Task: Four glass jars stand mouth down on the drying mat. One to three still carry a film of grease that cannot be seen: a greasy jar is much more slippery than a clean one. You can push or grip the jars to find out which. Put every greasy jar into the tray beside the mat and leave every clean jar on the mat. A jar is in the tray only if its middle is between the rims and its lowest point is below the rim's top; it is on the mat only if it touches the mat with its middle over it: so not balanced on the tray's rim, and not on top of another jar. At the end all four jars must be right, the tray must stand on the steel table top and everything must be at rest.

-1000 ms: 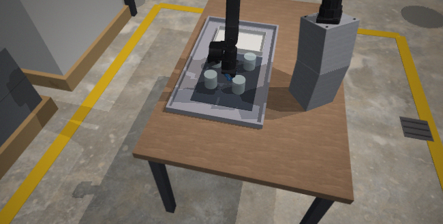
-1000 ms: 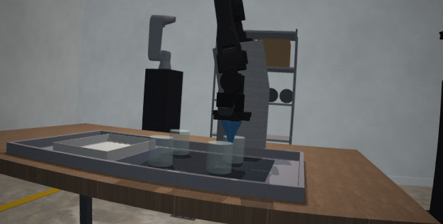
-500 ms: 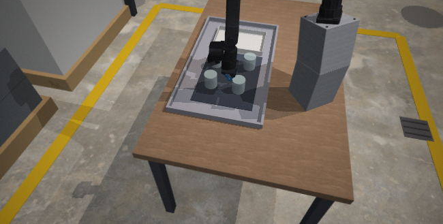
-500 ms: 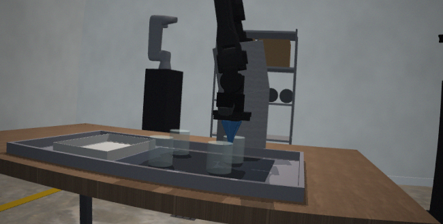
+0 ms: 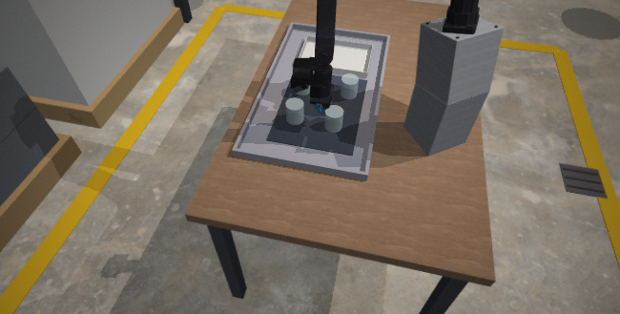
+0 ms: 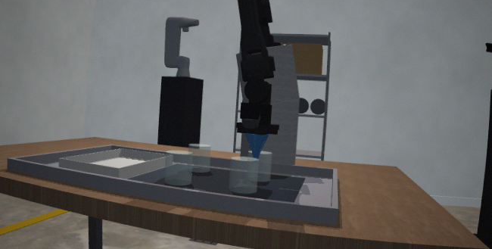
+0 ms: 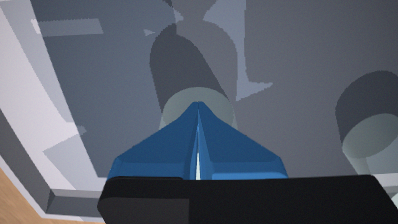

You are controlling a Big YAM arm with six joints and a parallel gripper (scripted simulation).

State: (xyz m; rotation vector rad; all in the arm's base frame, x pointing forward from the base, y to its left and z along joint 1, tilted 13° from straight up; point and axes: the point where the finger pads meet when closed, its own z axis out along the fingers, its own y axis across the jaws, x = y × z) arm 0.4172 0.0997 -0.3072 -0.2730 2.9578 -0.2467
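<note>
Four pale glass jars stand mouth down on the dark drying mat. In the top view they are the front left jar, the front right jar, the back right jar and a back left jar mostly hidden behind the wrist. My gripper is shut and empty. Its blue tips point down between the two front jars, about level with the jar tops. In the wrist view one jar shows just beyond the tips and another jar at the right.
The tray with a white floor stands beyond the mat on the rimmed steel table top. The arm's grey pedestal stands to the right on the wooden table.
</note>
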